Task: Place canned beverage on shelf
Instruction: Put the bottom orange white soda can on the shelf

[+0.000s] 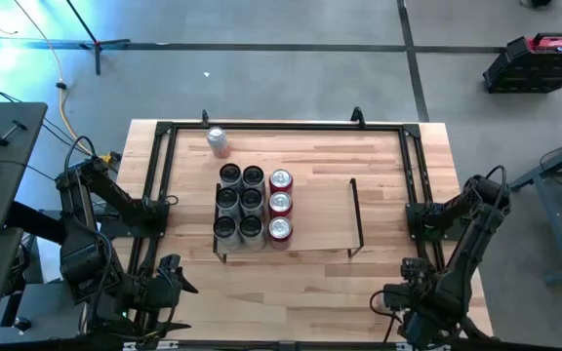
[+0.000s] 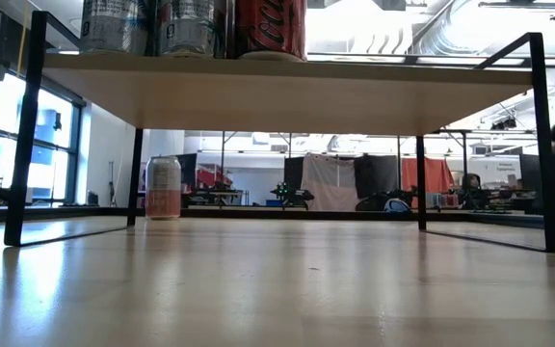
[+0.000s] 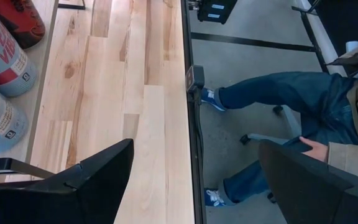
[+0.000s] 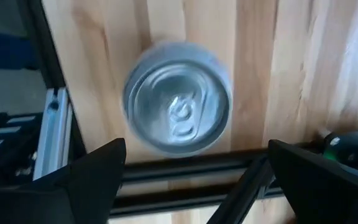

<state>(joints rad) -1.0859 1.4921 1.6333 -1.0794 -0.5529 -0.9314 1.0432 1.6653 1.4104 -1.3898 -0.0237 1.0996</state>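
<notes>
My right hand [image 4: 194, 160], dark fingers spread wide and empty, looks onto the ridged silver lid of the pale aluminium can [image 4: 178, 98]. The can stands alone on the pale-wood bench [image 1: 310, 283], off the low light-wood shelf [image 1: 320, 210]. My left hand [image 3: 194, 155] waits, equally wide and empty. Closing off-centre, I judge, could tip that slick round wall.

High cam looks straight down; low cam sits at tabletop level under the shelf [image 2: 287, 92]; both catch another can [image 1: 219, 140] beyond it.
</notes>
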